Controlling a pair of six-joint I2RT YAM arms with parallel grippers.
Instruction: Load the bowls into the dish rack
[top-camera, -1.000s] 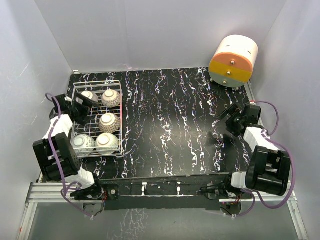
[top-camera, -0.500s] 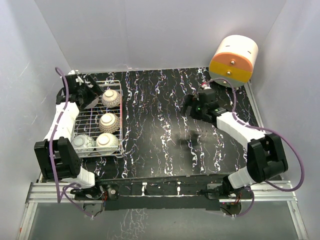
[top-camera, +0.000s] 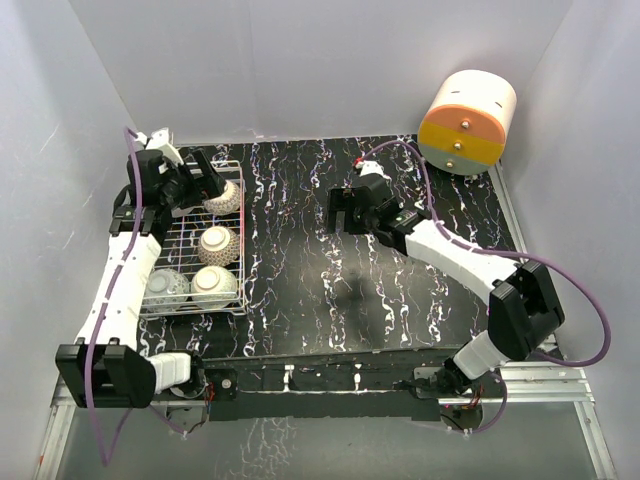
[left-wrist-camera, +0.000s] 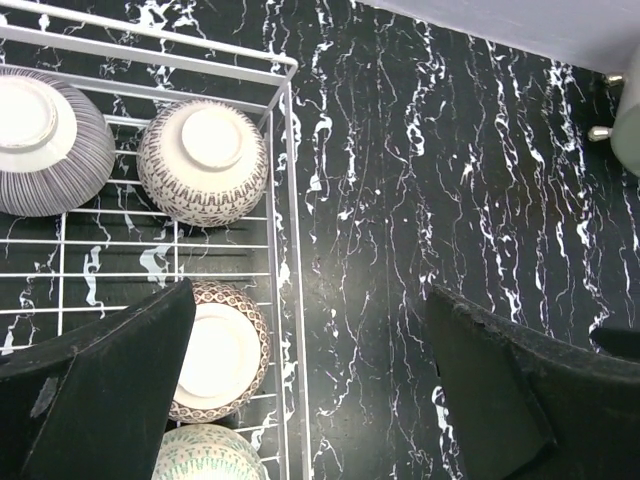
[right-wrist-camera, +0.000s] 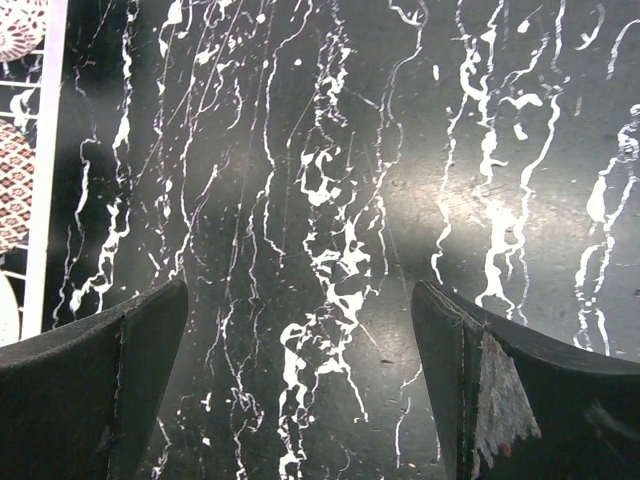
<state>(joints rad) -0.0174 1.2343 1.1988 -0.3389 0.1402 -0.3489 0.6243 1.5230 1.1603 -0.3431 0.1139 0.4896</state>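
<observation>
Bowls (top-camera: 218, 243) are seen upside down in the dish rack (top-camera: 243, 250); right gripper (top-camera: 343, 212), spread, has been swung to centre; left gripper (left-wrist-camera: 310, 300) spread too; striped bowl (left-wrist-camera: 45, 140) shown only wrist-side.

A glossy black bench (top-camera: 330, 260) veined with white marbling fills the middle of the space. Plain pale grey walls close it in on three sides: a back wall (top-camera: 320, 70) along the bench's far edge, and a left wall (top-camera: 50, 150) and a right wall (top-camera: 595, 140) along its sides. At the bench's far right corner a large cylinder (top-camera: 467, 120), cream with an orange and a yellow band, lies on its side, its flat face with small metal studs turned towards the bench. A silver aluminium rail frame (top-camera: 70, 385) runs along the bench's near edge, with a grey surface (top-camera: 330, 445) below it. The light is soft and even, leaving a dull sheen and faint shadows on the bench top.
</observation>
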